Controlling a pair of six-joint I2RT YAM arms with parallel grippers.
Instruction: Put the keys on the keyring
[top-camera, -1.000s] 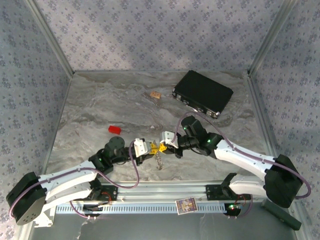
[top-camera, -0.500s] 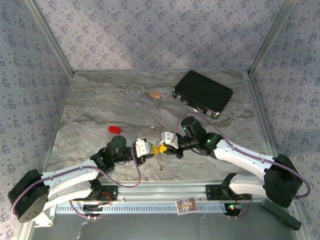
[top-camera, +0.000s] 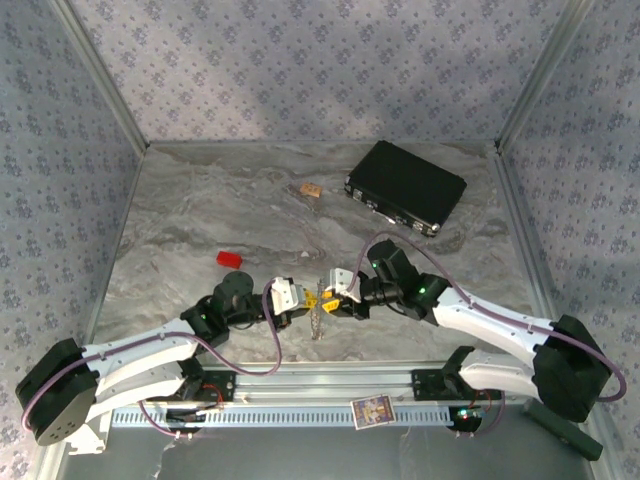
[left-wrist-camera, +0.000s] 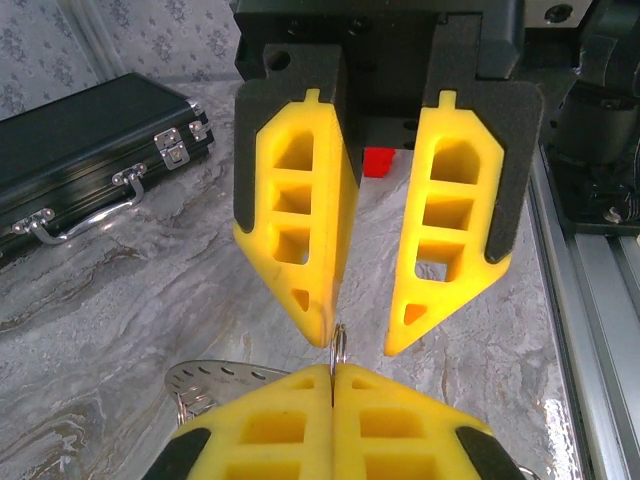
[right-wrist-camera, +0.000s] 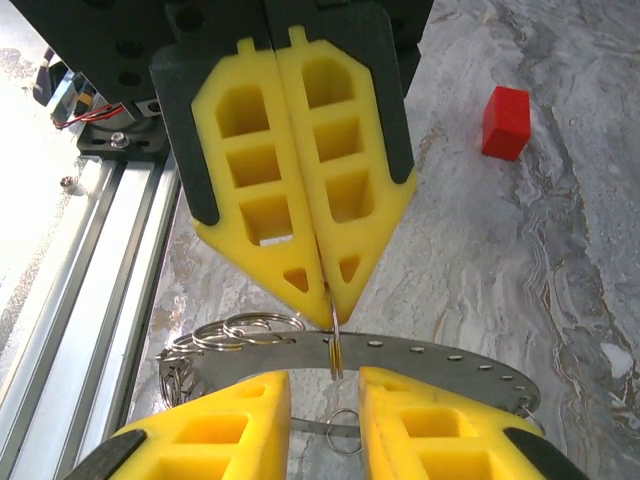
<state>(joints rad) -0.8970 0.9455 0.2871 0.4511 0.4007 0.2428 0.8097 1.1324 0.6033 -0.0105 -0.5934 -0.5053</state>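
Observation:
The keyring, a flat silvery perforated band, hangs just above the table between both grippers; I also see the keyring from above and its band low in the left wrist view. A small split ring threaded through the band is pinched by my left gripper, which is shut on it. My right gripper faces it with jaws apart on either side of that ring, not touching. Several more small rings hang on the band's near end. The keys are out of view.
A black case lies at the back right, a red block left of the grippers, and a small tan piece near the back. The aluminium rail runs along the near edge, close below the hanging ring.
My right gripper has opened and let go of the small ring, drawing back slightly. The left gripper has closed on the ring and kept its place.

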